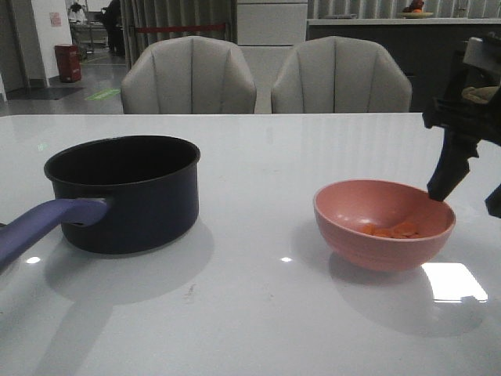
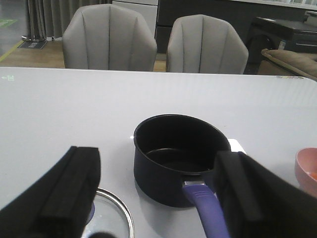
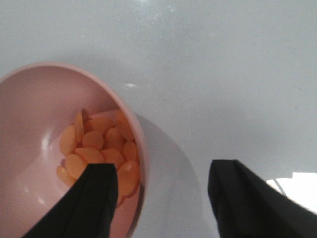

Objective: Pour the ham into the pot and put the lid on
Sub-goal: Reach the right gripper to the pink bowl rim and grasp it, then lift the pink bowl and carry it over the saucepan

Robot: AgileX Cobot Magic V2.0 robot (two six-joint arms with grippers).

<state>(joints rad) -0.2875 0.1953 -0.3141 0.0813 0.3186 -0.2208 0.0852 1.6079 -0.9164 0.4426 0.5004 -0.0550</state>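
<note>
A glossy white table [image 1: 258,313] is carrying everything, with two grey chairs [image 1: 188,77] behind; nearest the robot, the lid [image 2: 116,213] is lying flat by the pot's handle, beneath the left gripper [image 2: 158,198], which is gaping wide and holding nothing; farther on, the pot [image 1: 125,192] is standing upright; the right gripper [image 3: 161,198] is straddling the pink bowl [image 1: 383,223] rim, spread and empty; the ham [image 3: 99,146], loose and probably slippery, is sitting inside; pinching the light, stiff rim looks best.

Front and wrist views, shared pot [image 1: 125,192]
</note>
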